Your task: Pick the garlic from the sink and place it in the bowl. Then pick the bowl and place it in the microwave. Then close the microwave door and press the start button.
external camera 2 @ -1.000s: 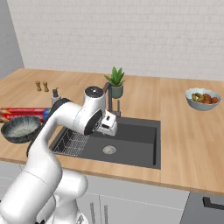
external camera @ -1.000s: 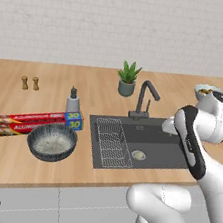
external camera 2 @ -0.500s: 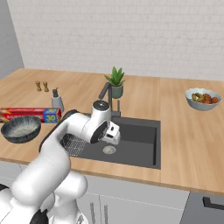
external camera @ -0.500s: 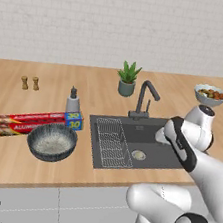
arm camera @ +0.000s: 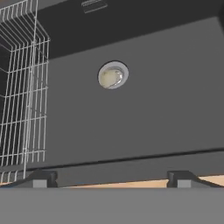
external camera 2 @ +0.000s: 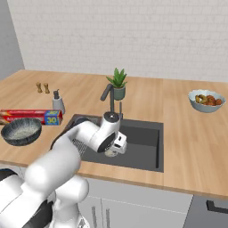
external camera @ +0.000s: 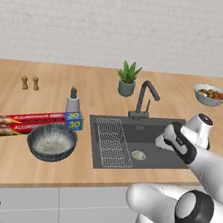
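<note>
Arm has swung down from counter height; gripper (external camera 2: 116, 149) now low over sink (external camera: 169, 160), fingers spread wide, empty. Pale round garlic-like object (arm camera: 111, 77) sits at drain, 12 o'clock in hand view. Bowl (external camera: 52, 142) waits beside foil box (external camera: 38, 122). Descent likely next.

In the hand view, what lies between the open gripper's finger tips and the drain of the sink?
Bare dark floor of the sink lies between the gripper and the drain. The wire rack stands off to the side in the hand view.
</note>
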{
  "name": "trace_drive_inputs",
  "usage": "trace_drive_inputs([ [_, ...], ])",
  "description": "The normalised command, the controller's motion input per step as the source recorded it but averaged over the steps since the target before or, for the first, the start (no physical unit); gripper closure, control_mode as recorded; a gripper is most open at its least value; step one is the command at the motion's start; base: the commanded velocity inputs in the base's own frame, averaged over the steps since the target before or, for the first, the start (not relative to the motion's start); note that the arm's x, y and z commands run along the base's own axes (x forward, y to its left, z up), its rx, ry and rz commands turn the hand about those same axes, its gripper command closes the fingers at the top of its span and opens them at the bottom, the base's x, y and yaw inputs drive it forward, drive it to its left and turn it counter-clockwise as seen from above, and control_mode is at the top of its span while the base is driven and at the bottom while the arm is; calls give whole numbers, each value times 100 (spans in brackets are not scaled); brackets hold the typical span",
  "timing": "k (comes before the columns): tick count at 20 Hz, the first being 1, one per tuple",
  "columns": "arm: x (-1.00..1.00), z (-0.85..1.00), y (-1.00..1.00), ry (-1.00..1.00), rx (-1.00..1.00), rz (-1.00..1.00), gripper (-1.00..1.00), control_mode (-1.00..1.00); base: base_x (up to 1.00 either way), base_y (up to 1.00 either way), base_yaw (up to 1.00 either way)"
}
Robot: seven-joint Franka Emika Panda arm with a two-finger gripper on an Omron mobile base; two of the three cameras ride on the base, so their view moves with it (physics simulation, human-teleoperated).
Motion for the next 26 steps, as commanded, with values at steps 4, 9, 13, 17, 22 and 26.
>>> trace_drive_inputs([
  [4, 41, -20, 0, 4, 0, 0, -100, -100, 0, 0, 0],
  [9, 28, -20, 0, 5, 0, 0, -100, -100, 0, 0, 0],
  [13, 24, -10, 0, 2, 0, 0, -100, -100, 0, 0, 0],
  [17, 27, -10, 0, 4, 0, 0, -100, -100, 0, 0, 0],
  [22, 25, -16, 0, 5, 0, 0, -100, -100, 0, 0, 0],
  [26, 22, -19, 0, 6, 0, 0, -100, -100, 0, 0, 0],
])
